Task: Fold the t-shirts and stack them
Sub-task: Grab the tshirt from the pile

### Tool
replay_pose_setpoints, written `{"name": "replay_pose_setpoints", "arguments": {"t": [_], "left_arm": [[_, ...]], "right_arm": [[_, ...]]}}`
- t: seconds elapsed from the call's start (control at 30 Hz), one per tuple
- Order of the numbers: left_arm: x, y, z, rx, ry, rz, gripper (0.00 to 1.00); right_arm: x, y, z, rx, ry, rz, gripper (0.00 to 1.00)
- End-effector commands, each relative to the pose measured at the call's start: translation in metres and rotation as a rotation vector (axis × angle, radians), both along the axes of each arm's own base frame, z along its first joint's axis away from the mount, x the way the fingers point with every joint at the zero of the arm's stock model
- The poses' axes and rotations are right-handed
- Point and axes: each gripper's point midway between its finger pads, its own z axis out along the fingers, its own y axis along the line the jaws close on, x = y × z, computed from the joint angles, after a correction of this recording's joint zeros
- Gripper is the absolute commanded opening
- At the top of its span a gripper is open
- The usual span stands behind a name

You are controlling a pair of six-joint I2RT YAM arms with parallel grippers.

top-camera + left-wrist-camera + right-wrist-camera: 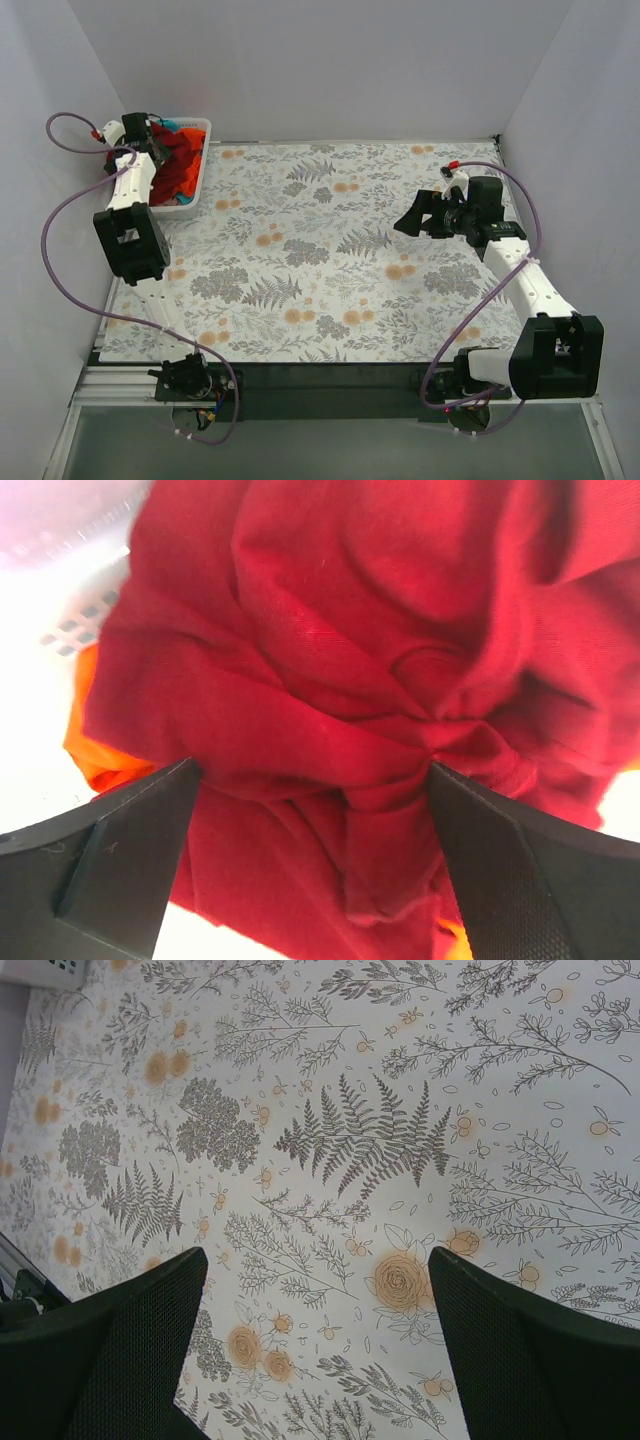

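So the left claw (315, 770) hangs right over the white basket (203, 160) in the far-left corner of the surface. Its fingers are spread wide with the crumpled dark red shirt (330, 640) right below them, and I can't tell if they're touching it. An orange shirt (95, 750) pokes out from under the red one, both sitting in the basket. The right claw (318, 1255) is wide apart too, holding nothing, hovering over the flowery tablecloth (330, 1110) on the right side.
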Motion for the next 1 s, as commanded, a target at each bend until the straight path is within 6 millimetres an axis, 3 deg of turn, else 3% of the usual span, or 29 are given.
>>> {"name": "replay_pose_setpoints", "arguments": {"t": [0.0,0.03,0.13,0.17,0.2,0.23,0.3,0.33,0.4,0.43,0.53,0.57,0.63,0.67,0.83,0.97], "left_arm": [[0.004,0.009,0.018,0.006,-0.042,0.024,0.95],[0.005,0.010,0.013,0.000,-0.036,0.022,0.93],[0.008,0.009,0.006,-0.024,-0.032,0.009,0.74],[0.009,0.009,0.007,-0.029,-0.037,0.006,0.57],[0.011,0.008,0.010,-0.040,-0.046,-0.005,0.49],[0.012,0.008,0.019,-0.039,-0.063,-0.008,0.42],[0.013,0.003,0.034,-0.045,-0.096,-0.026,0.11],[0.012,0.001,0.051,-0.043,-0.129,-0.036,0.00],[0.010,-0.003,0.072,-0.052,-0.175,-0.045,0.00],[0.007,-0.008,0.096,-0.052,-0.223,-0.064,0.00],[0.000,-0.016,0.131,-0.060,-0.304,-0.083,0.00],[-0.009,-0.020,0.154,-0.055,-0.348,-0.091,0.00],[-0.014,-0.026,0.176,-0.058,-0.407,-0.109,0.00],[-0.023,-0.031,0.200,-0.053,-0.458,-0.123,0.00],[-0.037,-0.056,0.241,-0.096,-0.582,-0.210,0.00],[-0.041,-0.107,0.268,-0.260,-0.712,-0.417,0.00]], "right_arm": [[0.008,0.006,0.013,0.025,-0.050,0.022,0.98],[0.008,0.006,0.013,0.026,-0.049,0.022,0.98],[0.009,0.006,0.011,0.024,-0.043,0.022,0.98],[0.009,0.006,0.011,0.024,-0.042,0.022,0.98],[0.009,0.006,0.011,0.025,-0.041,0.022,0.98],[0.009,0.006,0.012,0.025,-0.044,0.022,0.98],[0.010,0.006,0.013,0.025,-0.047,0.022,0.98],[0.009,0.006,0.012,0.028,-0.042,0.021,0.98],[0.009,0.007,0.013,0.031,-0.044,0.021,0.98],[0.009,0.007,0.012,0.031,-0.043,0.021,0.98],[0.008,0.007,0.016,0.033,-0.054,0.023,0.98],[0.008,0.007,0.017,0.032,-0.055,0.023,0.98],[0.007,0.006,0.018,0.031,-0.063,0.019,0.98],[0.007,0.007,0.019,0.031,-0.065,0.021,0.98],[0.003,0.006,0.018,0.034,-0.059,0.016,0.98],[0.004,0.004,0.020,0.028,-0.070,0.004,0.98]]}}
